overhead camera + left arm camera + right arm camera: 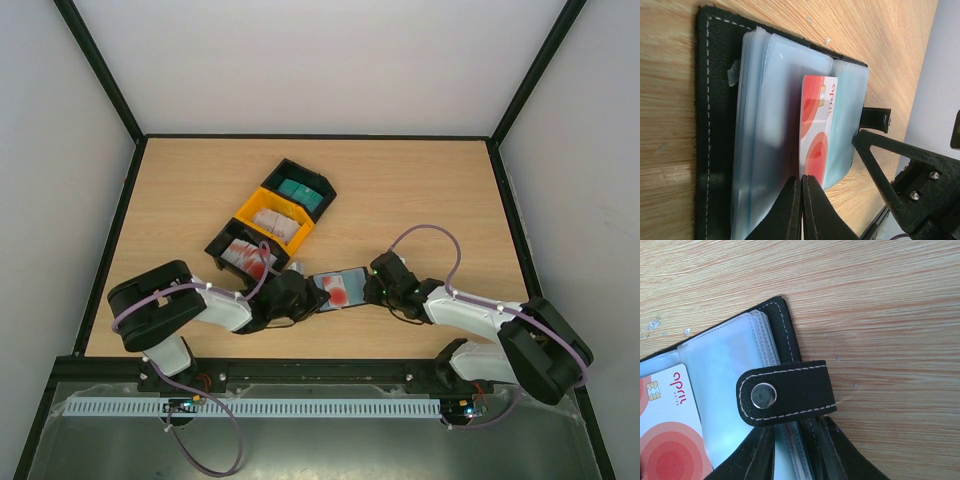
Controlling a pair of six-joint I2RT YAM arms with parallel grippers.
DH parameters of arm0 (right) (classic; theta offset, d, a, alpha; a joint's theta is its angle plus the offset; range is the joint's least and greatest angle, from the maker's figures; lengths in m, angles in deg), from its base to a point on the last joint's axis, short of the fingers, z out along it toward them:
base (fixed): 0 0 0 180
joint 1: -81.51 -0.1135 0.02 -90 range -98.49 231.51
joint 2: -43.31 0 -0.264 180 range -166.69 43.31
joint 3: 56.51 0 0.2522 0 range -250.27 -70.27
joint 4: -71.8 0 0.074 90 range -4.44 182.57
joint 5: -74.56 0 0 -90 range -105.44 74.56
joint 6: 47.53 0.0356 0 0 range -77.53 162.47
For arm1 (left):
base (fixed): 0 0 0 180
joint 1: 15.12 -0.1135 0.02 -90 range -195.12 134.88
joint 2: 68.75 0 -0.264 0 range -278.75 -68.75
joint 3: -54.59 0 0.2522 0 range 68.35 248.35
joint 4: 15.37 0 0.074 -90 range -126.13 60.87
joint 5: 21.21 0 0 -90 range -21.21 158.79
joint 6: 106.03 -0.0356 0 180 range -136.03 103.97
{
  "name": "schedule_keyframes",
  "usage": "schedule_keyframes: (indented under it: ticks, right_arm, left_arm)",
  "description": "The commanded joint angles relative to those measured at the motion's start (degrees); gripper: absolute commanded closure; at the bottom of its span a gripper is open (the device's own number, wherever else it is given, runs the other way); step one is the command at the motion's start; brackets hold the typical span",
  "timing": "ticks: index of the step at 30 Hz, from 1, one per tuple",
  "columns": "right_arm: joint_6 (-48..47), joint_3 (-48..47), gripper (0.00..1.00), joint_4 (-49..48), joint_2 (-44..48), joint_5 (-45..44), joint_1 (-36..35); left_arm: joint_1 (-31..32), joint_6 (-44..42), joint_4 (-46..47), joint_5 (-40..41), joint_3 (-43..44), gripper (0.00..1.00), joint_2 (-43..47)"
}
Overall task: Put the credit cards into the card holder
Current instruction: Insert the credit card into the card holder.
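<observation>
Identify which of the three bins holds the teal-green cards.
The black bin at the row's far end; the yellow bin beside it holds grey-white cards, and the nearest black bin holds red-and-white ones.

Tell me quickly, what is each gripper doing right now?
Left gripper: closed, tips at the red-and-white card's end; grip cannot be told.
Right gripper: closed on the card holder's edge.

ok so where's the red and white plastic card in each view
Top external: the red-and-white plastic card sits just below the picture's centre.
Left wrist: card at centre, running top to bottom.
Right wrist: card in the bottom-left corner, cut off by the edge.
Shared landmark: the black stitched card holder under it.
</observation>
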Motion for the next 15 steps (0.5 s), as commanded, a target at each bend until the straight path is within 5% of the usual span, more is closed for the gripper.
schedule_keyframes:
  ticks: [1, 15]
  right_arm:
    - [0.36, 2.51, 0.78, 3.87, -2.55, 1.49, -0.02]
    - [0.16, 2.74, 0.78, 3.82, -1.85, 2.15, -0.04]
  left_arm:
    - [0.38, 0.71, -1.76, 0.84, -0.6, 0.98, -1.38]
    - [-0.13, -1.6, -3.68, -0.25, 4.75, 0.98, -4.88]
